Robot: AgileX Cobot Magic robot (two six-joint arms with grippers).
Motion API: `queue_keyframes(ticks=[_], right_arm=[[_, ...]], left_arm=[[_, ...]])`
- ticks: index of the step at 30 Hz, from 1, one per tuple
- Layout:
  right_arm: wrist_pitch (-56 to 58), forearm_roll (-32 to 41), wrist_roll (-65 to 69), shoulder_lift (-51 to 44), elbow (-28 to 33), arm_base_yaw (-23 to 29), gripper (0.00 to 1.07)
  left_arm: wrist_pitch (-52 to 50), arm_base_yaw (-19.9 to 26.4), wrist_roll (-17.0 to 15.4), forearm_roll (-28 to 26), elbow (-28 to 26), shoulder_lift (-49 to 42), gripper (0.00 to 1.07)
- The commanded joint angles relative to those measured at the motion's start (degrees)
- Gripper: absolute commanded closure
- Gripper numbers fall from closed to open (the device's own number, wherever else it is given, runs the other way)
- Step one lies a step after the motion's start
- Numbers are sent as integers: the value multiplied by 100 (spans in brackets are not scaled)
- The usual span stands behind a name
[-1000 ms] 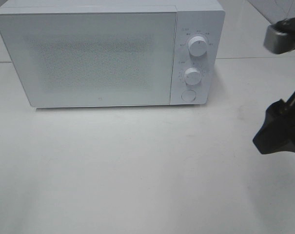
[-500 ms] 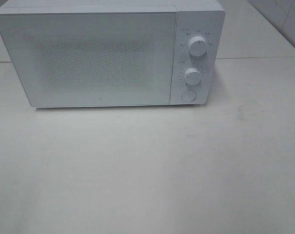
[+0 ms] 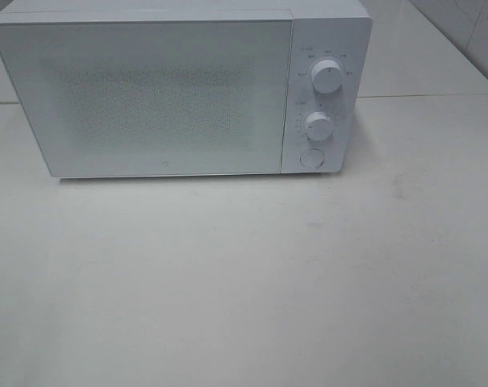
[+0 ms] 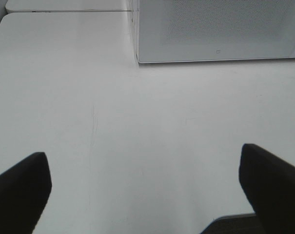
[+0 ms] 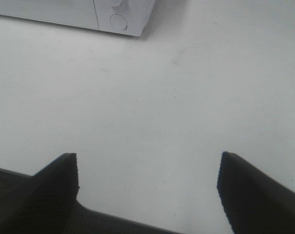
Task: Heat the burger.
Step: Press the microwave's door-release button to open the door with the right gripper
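burger unseen; right tool (image 5: 148, 157) gone from high view, apparently spread like left tool (image 4: 142, 156).

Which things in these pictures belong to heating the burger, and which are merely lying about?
Belong: white box-shaped microwave oven, door shut; its two round white dials; its round white button; open black left pincer; open black right pincer. No burger shows.
Merely there: white tabletop; pale tiled wall behind.
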Motion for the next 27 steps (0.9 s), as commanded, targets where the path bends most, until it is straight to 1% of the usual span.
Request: queue_keyframes(ticks=[1, 2, 3, 4, 8, 21, 26, 27], right_arm=[[-92, -34, 11, -166, 74, -138, 31], [-223, -46, 11, -344, 183, -286, 31], [-223, -46, 11, -344, 183, -286, 31], [-441, -46, 11, -561, 304, -441, 31], [-464, -40, 6, -567, 327, -647, 31], [-476, -40, 0, -567, 321, -642, 31], [-751, -40, 11, -332, 80, -642, 31], [-1014, -40, 11, -143, 29, -642, 31]], left_arm=[[-80, 0, -23, -6, 11, -103, 5], [-80, 0, -23, -6, 11, -103, 5], [-80, 0, -23, -6, 11, -103, 5], [-80, 0, -23, -6, 11, -103, 5], [-80, 0, -29, -6, 11, -92, 5], [-80, 0, -29, -6, 11, -34, 5], [-80, 0, -29, -6, 11, -34, 5], [-80, 0, -29, -6, 11, -34, 5]])
